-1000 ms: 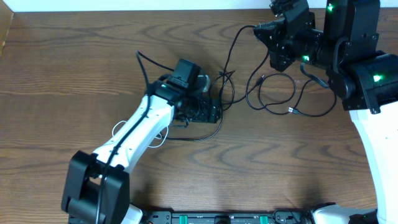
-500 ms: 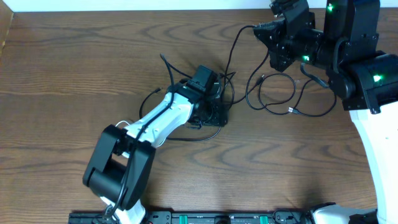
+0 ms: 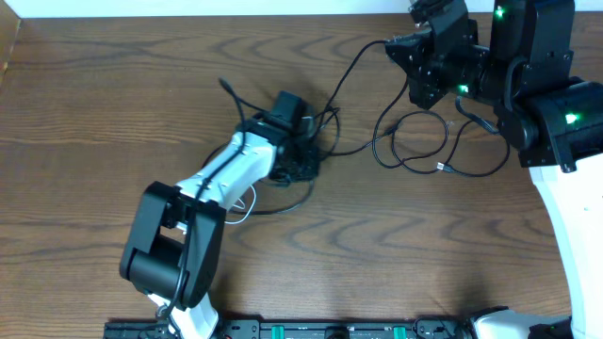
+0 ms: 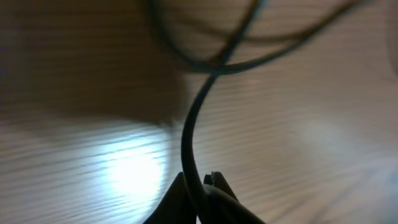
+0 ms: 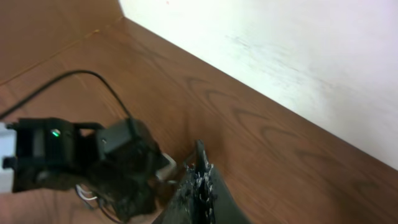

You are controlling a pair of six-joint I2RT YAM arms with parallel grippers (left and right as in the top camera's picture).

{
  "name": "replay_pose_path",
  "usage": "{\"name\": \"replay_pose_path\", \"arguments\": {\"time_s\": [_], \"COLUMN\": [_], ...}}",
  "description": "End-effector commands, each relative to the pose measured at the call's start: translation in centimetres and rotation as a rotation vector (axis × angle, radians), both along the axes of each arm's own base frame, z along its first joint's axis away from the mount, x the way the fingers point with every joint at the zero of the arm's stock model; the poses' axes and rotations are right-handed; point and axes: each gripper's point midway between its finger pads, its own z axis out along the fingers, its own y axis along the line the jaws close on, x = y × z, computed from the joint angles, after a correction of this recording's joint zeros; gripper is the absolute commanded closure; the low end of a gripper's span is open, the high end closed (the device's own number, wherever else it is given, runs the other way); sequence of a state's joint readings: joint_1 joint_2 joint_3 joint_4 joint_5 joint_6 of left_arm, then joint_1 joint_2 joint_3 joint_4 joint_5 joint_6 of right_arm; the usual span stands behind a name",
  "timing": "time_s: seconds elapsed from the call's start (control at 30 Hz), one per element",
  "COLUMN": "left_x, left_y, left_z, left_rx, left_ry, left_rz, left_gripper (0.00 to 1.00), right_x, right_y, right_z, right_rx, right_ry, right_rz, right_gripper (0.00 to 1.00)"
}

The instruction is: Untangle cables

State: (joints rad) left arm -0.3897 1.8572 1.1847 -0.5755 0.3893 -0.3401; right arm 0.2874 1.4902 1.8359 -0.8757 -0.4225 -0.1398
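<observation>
Fingertips first: the left gripper [image 4: 198, 182] is pinched down tight, jaws narrowed to almost nothing, and clamped between them is a black cable [image 4: 188, 127]. From the tips that cord rises straight ahead, bends a little to the gripper's right, and meets a loop of more dark cord crossing just beyond it, blurred in the wrist view. Under the tool is the wooden table [image 3: 94, 94], with a bright glare patch off to the gripper's left.

From overhead, the cables [image 3: 415, 162] lie in two lots: a tangled knot right around the left gripper, and looser black loops with small plug ends spread well beyond it, close under the right gripper. One long black strand links the two lots and runs up to the right gripper. A thin white cable [image 3: 247, 203] curls behind the left gripper, beside its arm.

Over at the right gripper [image 5: 200, 179], the fingers are pressed fully together, held above the table. Whether the strand that reaches it is actually pinched in there, I can't tell from these views. Past its tips sits the left arm [image 5: 93, 155], a black cord arcing above it, and farthest out the pale wall [image 5: 280, 50].
</observation>
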Motion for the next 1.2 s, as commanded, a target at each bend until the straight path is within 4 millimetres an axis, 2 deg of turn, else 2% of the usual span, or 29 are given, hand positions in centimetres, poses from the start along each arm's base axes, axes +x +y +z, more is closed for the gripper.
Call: {"name": "replay_pose_path", "arguments": {"time_s": [0.0,0.13,0.23,0.43,0.57,0.77,0.97,1.17], "left_x": [0.6,0.5,0.5,1.0,1.3,1.4,1.5,1.5], "left_y": [4.1,8.3,10.0,12.8,14.3,15.4,15.6,15.6], "left_z": [-1.0,-1.5,-1.6,-1.6,-1.6,-1.6,-1.6,-1.6], "left_rx": [0.117,0.222,0.234,0.232,0.231,0.229,0.230,0.230], "left_ry": [0.013,0.048,0.067,0.084,0.088,0.092,0.091,0.090], "left_rz": [0.077,0.152,0.177,0.259,0.303,0.335,0.335,0.335], "left_gripper": [0.92,0.92,0.92,0.92,0.92,0.92,0.92,0.92], "right_x": [1.2,1.8,2.3,4.0,4.4,3.6,2.3,1.0], "right_y": [-1.8,-3.0,-4.3,-9.6,-14.9,-22.2,-28.0,-31.4], "right_z": [0.0,0.0,0.0,-0.7,-1.3,-1.6,-2.1,-2.5], "right_rx": [-0.003,0.023,0.018,-0.046,-0.109,-0.139,-0.010,0.145], "right_ry": [0.014,0.031,0.032,0.035,0.044,0.064,0.117,0.154], "right_rz": [-0.117,-0.171,-0.224,-0.472,-0.700,-1.016,-1.255,-1.429], "right_gripper": [0.99,0.99,0.99,0.99,0.99,0.99,0.99,0.99]}}
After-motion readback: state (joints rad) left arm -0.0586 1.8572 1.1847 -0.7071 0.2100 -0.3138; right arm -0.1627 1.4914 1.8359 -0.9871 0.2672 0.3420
